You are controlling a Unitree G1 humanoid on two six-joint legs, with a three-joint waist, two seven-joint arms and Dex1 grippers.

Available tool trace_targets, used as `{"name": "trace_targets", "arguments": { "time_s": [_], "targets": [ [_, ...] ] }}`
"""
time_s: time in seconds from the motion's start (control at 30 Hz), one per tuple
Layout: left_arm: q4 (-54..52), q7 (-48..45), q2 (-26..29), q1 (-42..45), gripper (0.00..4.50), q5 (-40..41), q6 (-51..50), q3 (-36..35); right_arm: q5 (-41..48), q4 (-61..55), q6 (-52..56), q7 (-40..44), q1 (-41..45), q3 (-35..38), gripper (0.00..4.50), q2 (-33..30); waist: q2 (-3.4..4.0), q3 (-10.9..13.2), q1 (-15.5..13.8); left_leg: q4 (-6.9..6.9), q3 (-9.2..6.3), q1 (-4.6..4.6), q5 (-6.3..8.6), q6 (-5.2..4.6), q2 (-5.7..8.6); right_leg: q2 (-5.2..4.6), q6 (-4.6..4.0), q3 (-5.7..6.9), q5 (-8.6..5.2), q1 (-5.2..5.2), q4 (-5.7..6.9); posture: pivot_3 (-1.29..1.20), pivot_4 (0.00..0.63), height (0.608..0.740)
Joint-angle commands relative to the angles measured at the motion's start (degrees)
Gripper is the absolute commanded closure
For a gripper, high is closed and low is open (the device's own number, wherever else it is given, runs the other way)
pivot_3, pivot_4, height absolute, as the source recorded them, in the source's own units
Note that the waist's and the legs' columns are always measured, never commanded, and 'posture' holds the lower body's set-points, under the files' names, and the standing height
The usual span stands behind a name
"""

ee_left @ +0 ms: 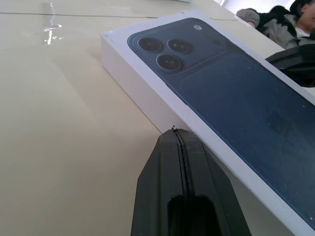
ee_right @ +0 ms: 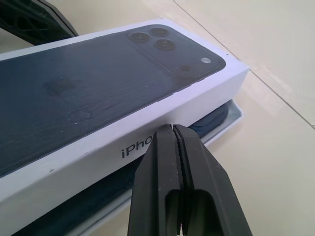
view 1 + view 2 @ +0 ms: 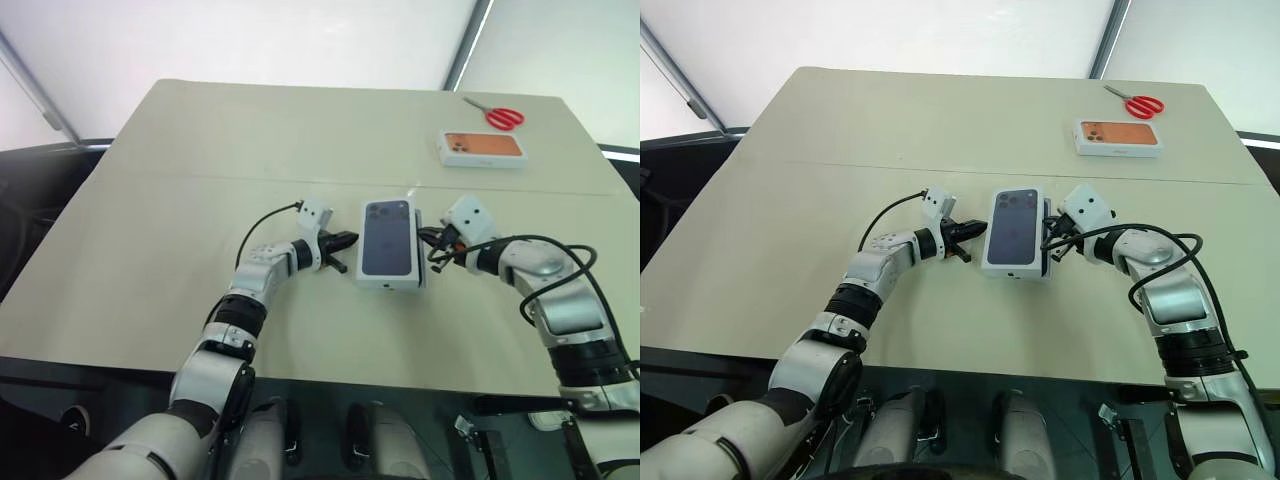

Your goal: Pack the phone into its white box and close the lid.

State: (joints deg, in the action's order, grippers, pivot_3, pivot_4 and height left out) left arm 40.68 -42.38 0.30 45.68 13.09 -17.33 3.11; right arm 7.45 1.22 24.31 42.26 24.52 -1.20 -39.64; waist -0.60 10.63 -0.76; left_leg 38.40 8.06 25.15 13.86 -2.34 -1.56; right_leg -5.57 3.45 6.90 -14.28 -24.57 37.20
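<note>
The lid [image 3: 388,240], white with a dark-blue phone picture on top, lies over the white box near the table's front middle. In the right wrist view the lid [image 2: 98,93] stands raised on this side. In the gap below it I see the navy edge of the phone [image 2: 210,122] lying in the white box [image 2: 236,109]. My left gripper [image 3: 345,241] is shut, and its tip [image 1: 174,133] is against the lid's left wall [image 1: 147,93]. My right gripper [image 3: 432,240] is shut too, with its fingertips [image 2: 173,135] at the lid's right wall.
At the table's back right lie a white box with an orange phone picture [image 3: 483,147] and red-handled scissors [image 3: 498,115]. The beige table [image 3: 200,180] stretches wide to the left and behind the lid.
</note>
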Motion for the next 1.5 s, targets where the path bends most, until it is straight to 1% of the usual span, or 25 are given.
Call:
{"name": "trace_targets", "arguments": {
  "time_s": [0.03,0.33,0.37,0.43,0.6,0.7,0.77,0.83,0.93,1.03,1.1,1.3,1.4,1.43,1.5],
  "targets": [
    [0.25,-0.85,-2.34,1.76,4.50,0.37,0.30,0.52,-0.25,-2.26,-1.20,0.55,0.18,1.02,4.46,-1.19,0.00,0.00,-0.02,0.00,0.00,0.00,0.00,0.00,0.00,0.00,0.00,0.00,0.00,0.00,0.00,0.00,0.150,0.738],
    [1.39,0.23,-3.51,3.91,4.50,-0.17,1.47,-0.01,-1.97,0.28,-3.10,0.31,-0.65,0.73,4.46,-2.72,-0.01,0.01,0.09,0.03,0.00,0.01,0.01,-0.01,-0.03,0.03,0.00,0.01,0.00,-0.01,0.00,0.00,0.150,0.738],
    [0.70,-0.01,-3.70,3.56,4.50,-0.15,2.99,-0.04,-2.52,0.37,-3.24,0.15,-1.01,0.59,4.46,-2.83,-0.01,0.01,0.06,0.03,0.00,0.01,0.01,-0.01,-0.03,0.03,0.00,0.01,0.00,-0.01,0.00,0.00,0.150,0.738],
    [-0.26,-0.25,-3.90,3.80,4.50,1.41,2.66,-1.39,-2.82,0.14,-3.76,0.32,-1.57,0.68,4.46,-2.75,-0.01,0.01,0.02,0.05,0.00,0.02,0.01,-0.02,-0.02,0.02,0.00,0.01,0.00,-0.01,0.00,0.00,0.150,0.738],
    [1.90,0.02,-2.60,3.98,4.50,-2.43,4.29,1.03,-3.12,-0.07,-3.89,0.15,-1.75,0.80,4.46,-2.34,-0.01,0.01,0.08,0.05,0.00,0.02,0.01,-0.02,-0.03,0.04,0.00,0.01,0.00,-0.01,0.01,0.00,0.150,0.738],
    [1.73,-0.81,-2.09,2.84,4.50,-3.24,4.79,1.91,-2.92,-0.84,-3.46,0.31,-1.51,0.39,4.46,-1.90,-0.01,0.01,0.13,0.06,0.00,0.02,0.01,-0.02,-0.03,0.04,0.00,0.01,0.00,-0.01,0.01,0.00,0.150,0.738],
    [1.43,-0.78,-1.88,2.55,4.50,-2.38,3.78,0.97,-4.05,-0.52,-4.59,0.10,-1.43,-0.18,4.46,-2.34,-0.01,0.01,0.15,0.06,0.00,0.02,0.01,-0.01,-0.03,0.04,0.00,0.01,0.00,-0.01,0.01,0.00,0.150,0.738],
    [1.30,-0.07,-1.56,2.93,4.50,-1.67,3.35,-0.28,-2.68,0.50,-3.46,-0.62,-0.02,1.91,4.46,-1.78,-0.01,0.01,0.15,0.06,0.00,0.02,0.01,-0.01,-0.04,0.04,0.00,0.01,0.00,-0.01,0.01,0.00,0.150,0.738],
    [1.46,0.58,-1.19,4.90,4.50,-0.73,3.81,-2.02,-2.28,3.94,-4.76,-2.50,4.47,4.45,4.46,-1.82,0.00,0.02,0.34,0.12,0.00,0.02,0.01,-0.01,-0.04,0.04,0.00,0.01,0.00,-0.02,0.05,0.00,0.150,0.738],
    [5.76,2.24,-1.78,8.64,4.50,-1.79,6.67,-2.81,-0.74,8.13,-4.33,-3.62,8.70,5.41,4.46,0.16,0.00,0.01,0.27,0.33,-0.01,0.09,0.01,-0.02,-0.15,0.13,0.00,0.03,0.00,-0.02,0.09,0.00,0.150,0.738],
    [9.78,3.44,-2.55,11.19,4.50,-2.72,10.01,-2.96,-1.77,10.24,-5.55,-3.70,10.22,3.97,4.46,1.34,-0.01,0.01,0.17,0.42,-0.02,0.13,0.03,-0.04,-0.19,0.16,0.00,0.04,0.00,-0.01,0.08,0.00,0.150,0.738],
    [20.79,5.53,-5.88,17.46,4.50,-2.98,15.05,-4.68,-6.74,15.58,-8.55,-4.82,12.76,-2.11,4.46,5.12,0.00,0.01,0.08,0.55,0.00,0.20,0.09,-0.16,-0.16,0.21,0.02,0.06,0.00,0.01,0.08,0.00,0.150,0.738],
    [23.71,5.39,-6.93,17.60,4.50,-5.76,16.08,-2.41,-7.75,16.01,-7.79,-3.73,11.74,-4.11,4.46,5.52,0.00,0.01,0.23,0.56,0.00,0.21,0.09,-0.16,-0.16,0.24,0.03,0.07,0.00,0.00,0.08,0.00,0.150,0.738],
    [24.55,4.37,-7.19,17.41,4.50,-6.55,14.35,-1.58,-7.63,15.37,-6.45,-2.45,10.84,-4.74,4.46,5.19,0.00,0.01,0.29,0.57,0.00,0.21,0.10,-0.16,-0.16,0.26,0.03,0.08,0.00,0.00,0.09,0.00,0.150,0.738],
    [22.93,-4.90,-6.80,13.80,4.50,-9.82,12.61,3.88,-6.25,10.97,-4.72,2.64,6.84,-5.81,4.46,2.92,0.03,-0.02,0.10,0.57,0.00,0.20,0.10,-0.16,-0.19,0.29,0.03,0.11,0.00,0.00,0.10,0.00,0.150,0.738]
  ]
}}
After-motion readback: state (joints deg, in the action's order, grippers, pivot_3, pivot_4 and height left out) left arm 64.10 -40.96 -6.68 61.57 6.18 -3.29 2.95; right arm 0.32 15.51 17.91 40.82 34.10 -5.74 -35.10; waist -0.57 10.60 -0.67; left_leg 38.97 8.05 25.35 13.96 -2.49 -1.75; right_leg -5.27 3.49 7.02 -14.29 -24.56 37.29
